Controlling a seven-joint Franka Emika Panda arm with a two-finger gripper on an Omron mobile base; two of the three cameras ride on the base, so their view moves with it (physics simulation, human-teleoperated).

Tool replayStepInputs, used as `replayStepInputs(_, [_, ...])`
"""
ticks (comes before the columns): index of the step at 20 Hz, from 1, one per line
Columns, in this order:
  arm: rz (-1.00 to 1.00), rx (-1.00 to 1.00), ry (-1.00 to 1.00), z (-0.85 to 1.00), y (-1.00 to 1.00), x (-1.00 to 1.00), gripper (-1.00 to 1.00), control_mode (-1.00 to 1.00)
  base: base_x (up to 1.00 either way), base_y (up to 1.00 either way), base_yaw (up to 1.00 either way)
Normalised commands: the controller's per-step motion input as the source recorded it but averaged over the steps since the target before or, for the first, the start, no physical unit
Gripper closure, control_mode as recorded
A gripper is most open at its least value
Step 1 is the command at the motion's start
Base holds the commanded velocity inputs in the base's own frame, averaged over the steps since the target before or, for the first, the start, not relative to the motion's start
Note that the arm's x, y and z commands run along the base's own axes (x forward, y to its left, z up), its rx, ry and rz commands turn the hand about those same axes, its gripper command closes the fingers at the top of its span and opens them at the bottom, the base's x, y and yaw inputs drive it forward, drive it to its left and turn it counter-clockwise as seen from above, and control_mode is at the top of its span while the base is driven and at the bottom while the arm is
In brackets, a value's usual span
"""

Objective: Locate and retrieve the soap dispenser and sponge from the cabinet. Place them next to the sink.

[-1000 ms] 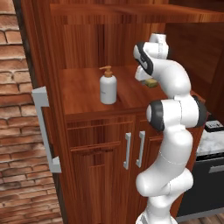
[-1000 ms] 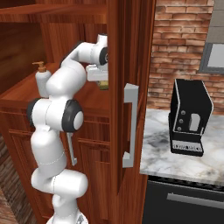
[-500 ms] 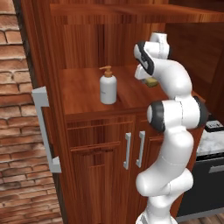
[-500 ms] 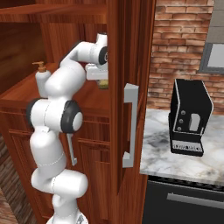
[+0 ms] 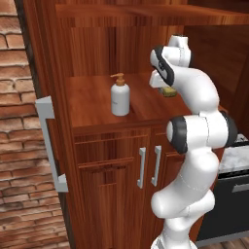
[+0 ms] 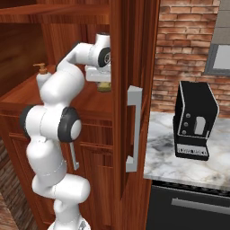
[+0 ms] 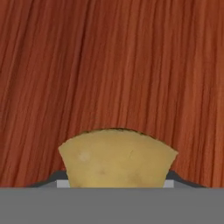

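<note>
The soap dispenser, a pale bottle with a tan pump, stands upright on the shelf of the reddish-brown cabinet. It also peeks out behind the arm. To its right on the same shelf lies the small yellow sponge. My gripper reaches down onto it. In the hand view the sponge sits between the two fingertips, touching both, and the gripper is shut on it. The sink is out of view.
The cabinet's door stands open at the left with a silver handle. Another door panel rises right of the arm. Beyond it a black coffee machine stands on the marble counter, above a black dishwasher front.
The jaws have drawn in onto the sponge. The arm has shifted slightly over the shelf, and the soap dispenser has not moved.
</note>
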Motion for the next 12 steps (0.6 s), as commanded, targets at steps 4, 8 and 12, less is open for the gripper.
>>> replayStepInputs(4, [-0.17,0.00,0.02,0.12,0.06,-0.25,1.00,-1.00,0.00,0.00,0.00])
replayStepInputs(8, [-0.18,0.00,0.02,0.02,0.08,-0.28,1.00,-1.00,0.00,0.00,0.00])
replayStepInputs(12, [-0.16,0.00,0.01,0.00,0.02,-0.33,1.00,-1.00,0.00,0.00,0.00])
